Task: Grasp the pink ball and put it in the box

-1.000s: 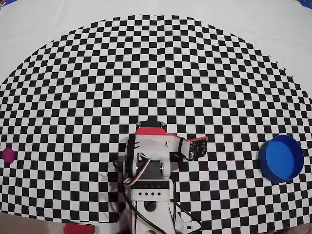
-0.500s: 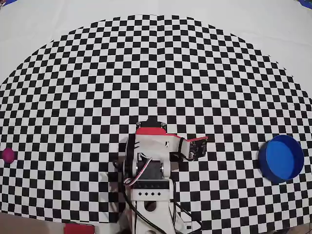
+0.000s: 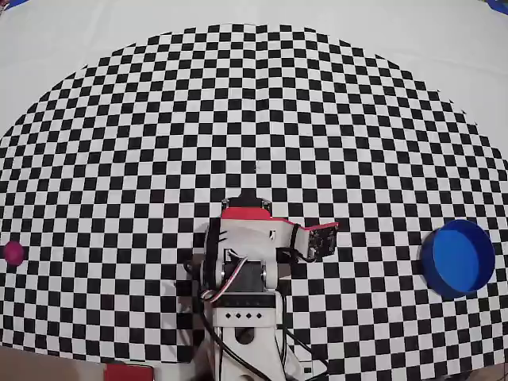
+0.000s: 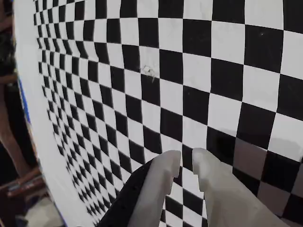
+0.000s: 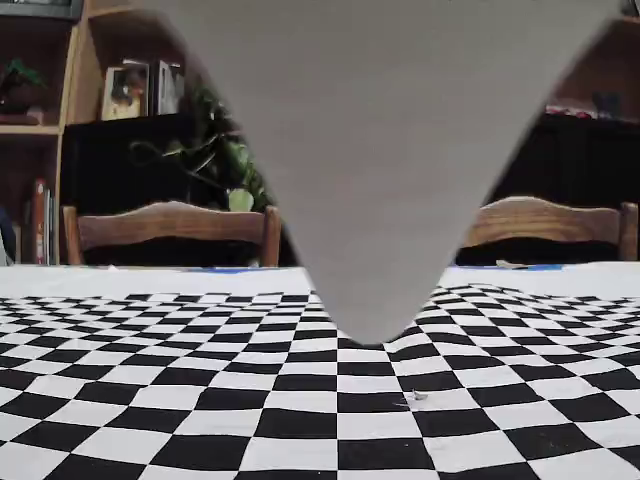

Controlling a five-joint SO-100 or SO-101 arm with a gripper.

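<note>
In the overhead view the pink ball (image 3: 13,252) lies at the far left edge of the checkered cloth. The box (image 3: 458,258), a round blue open container, stands far right. The folded arm (image 3: 242,238) sits between them at the bottom centre, far from both. In the wrist view my gripper (image 4: 185,161) hangs above bare checker squares. Its white fingers (image 4: 163,184) are drawn together to a thin slit with nothing between them. Neither ball nor box shows in the wrist or fixed views.
The checkered cloth (image 3: 254,103) spreads in a wide half circle ahead of the arm. A blurred grey wedge (image 5: 380,150) fills the top middle of the fixed view. Wooden chairs (image 5: 170,225) and shelves stand behind the table.
</note>
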